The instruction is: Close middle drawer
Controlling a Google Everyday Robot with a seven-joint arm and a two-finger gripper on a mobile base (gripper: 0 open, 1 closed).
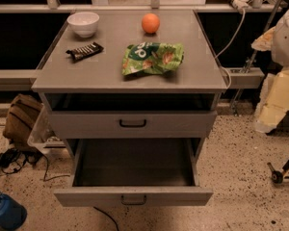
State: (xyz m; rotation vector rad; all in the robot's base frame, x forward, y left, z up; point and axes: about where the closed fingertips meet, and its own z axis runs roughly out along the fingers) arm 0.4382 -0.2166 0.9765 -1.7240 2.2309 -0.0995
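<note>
The middle drawer point(133, 195) is pulled far out of the grey cabinet point(130, 73). Its low front panel with a small black handle point(133, 200) is near the bottom of the camera view, and its dark inside point(135, 161) looks empty. Above it is the taller-fronted drawer point(132, 124) with a larger black handle, standing out a little with a dark gap over it. The lowest drawer is hidden below the open one. My gripper is in view at the right edge.
On the cabinet top are a white bowl point(83, 23), an orange point(151, 23), a dark snack bar point(84, 51) and a green chip bag point(152, 58). A brown bag point(20, 119) and a blue object point(6, 211) are on the floor to the left. My pale white and yellowish gripper point(279, 90) and a wheeled stand point(282, 172) are to the right.
</note>
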